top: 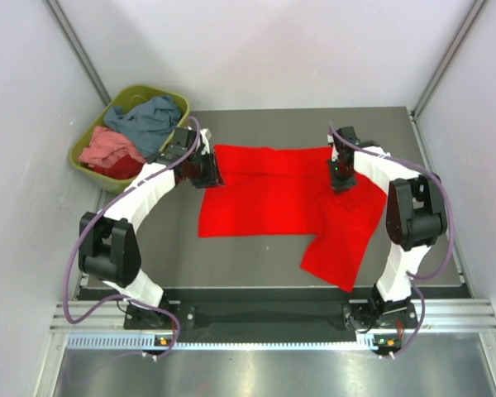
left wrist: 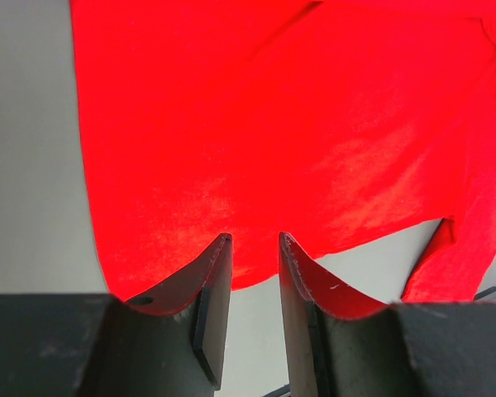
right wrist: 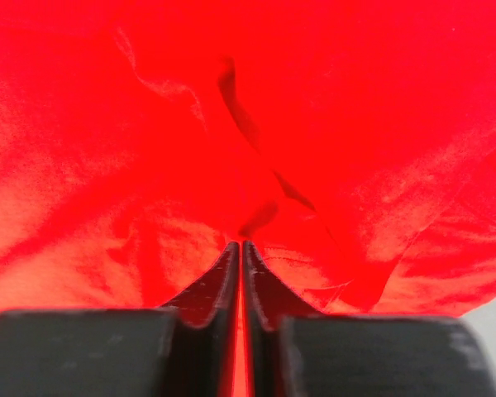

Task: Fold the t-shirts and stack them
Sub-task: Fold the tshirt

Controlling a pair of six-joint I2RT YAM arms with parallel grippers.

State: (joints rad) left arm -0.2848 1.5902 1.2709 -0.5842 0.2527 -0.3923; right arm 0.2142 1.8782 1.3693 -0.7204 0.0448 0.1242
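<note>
A bright red t-shirt point(top: 273, 198) lies spread on the dark table point(top: 248, 256), one part hanging down toward the front right. My left gripper point(top: 207, 174) hovers at the shirt's left edge. In the left wrist view it point(left wrist: 255, 240) stands open over the hem of the red cloth point(left wrist: 273, 124), with nothing between the fingers. My right gripper point(top: 341, 184) is down on the shirt's upper right part. In the right wrist view its jaws point(right wrist: 241, 244) are almost together, pinching a raised fold of red cloth point(right wrist: 314, 107) whose creases run to the tips.
An olive-green tub point(top: 124, 97) stands at the back left, on the table's corner. It holds a slate blue-grey shirt point(top: 153, 120), a salmon pink one point(top: 107, 147) and a darker red one point(top: 126, 168). Grey walls close in the sides and back.
</note>
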